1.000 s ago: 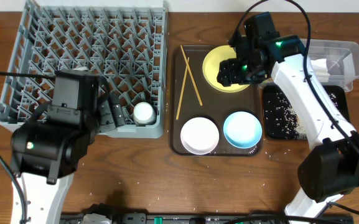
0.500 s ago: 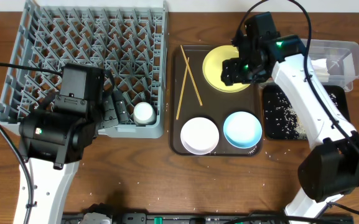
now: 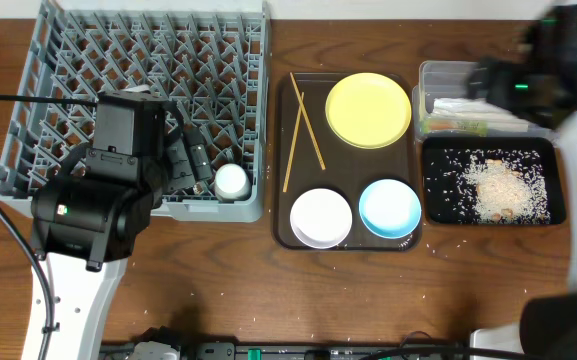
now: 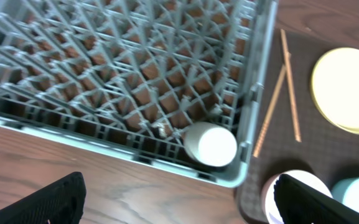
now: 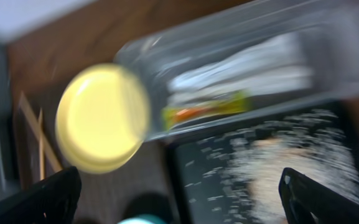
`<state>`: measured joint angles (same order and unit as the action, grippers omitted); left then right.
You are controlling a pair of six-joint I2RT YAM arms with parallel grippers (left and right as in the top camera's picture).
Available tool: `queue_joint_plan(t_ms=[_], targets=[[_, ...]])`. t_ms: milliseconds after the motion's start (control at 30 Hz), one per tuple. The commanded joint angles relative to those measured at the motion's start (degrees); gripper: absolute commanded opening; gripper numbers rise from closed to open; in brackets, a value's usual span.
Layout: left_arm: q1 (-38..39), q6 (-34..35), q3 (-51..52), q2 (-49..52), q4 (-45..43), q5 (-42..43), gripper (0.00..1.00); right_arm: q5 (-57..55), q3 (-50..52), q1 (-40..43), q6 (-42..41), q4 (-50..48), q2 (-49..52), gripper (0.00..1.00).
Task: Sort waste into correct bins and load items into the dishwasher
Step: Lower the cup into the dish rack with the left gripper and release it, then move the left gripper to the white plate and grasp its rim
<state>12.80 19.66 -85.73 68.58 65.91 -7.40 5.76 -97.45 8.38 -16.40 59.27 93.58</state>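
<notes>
We note the two chopsticks (image 3: 303,112) on the left side of the brown serving tray (image 3: 346,165), long axes near-to-far, crossing near their far ends, left of the yellow plate (image 3: 368,110). Snack wrapper (image 5: 207,111) in the clear tub (image 3: 446,72), long axis left-right, print too blurred to read. Left pincer (image 4: 185,202) released, empty, above the near edge of the dish rack (image 3: 138,60), by the small white cup (image 3: 232,181). Right pincer (image 5: 182,199) released, empty, over the tub.

Overhead: bright, even light, soft shadows; you see right arm (image 3: 558,70) motion-smeared top right. Your right wrist view: whole frame streaked, yellow plate (image 5: 101,118) and clear tub (image 5: 185,53) edges smeared. Left wrist: mildly soft, dish rack (image 4: 135,74) readable.
</notes>
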Motion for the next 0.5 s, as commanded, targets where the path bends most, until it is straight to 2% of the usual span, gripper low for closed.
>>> queue_joint_plan(t_ms=[0, 100, 333, 467], targets=[[-0.17, 0.37, 0.50, 2.40, -0.28, 8.11, 0.98, -1.18, -0.04, 7.96, -7.37, 0.42, -2.62, 0.99], [-0.17, 0.37, 0.50, 5.46, -0.26, 12.26, 0.98, -1.03, -0.04, 11.61, -12.35, 1.90, -2.51, 0.99], [0.24, 0.81, 0.50, 11.28, -0.33, 17.35, 0.99, -1.05, -0.04, 12.57, -12.70, 4.00, -2.51, 0.99], [4.15, 2.05, 0.50, 14.82, -0.87, 17.25, 0.99, -1.05, -0.04, 12.57, -12.70, 4.00, -2.51, 0.99]])
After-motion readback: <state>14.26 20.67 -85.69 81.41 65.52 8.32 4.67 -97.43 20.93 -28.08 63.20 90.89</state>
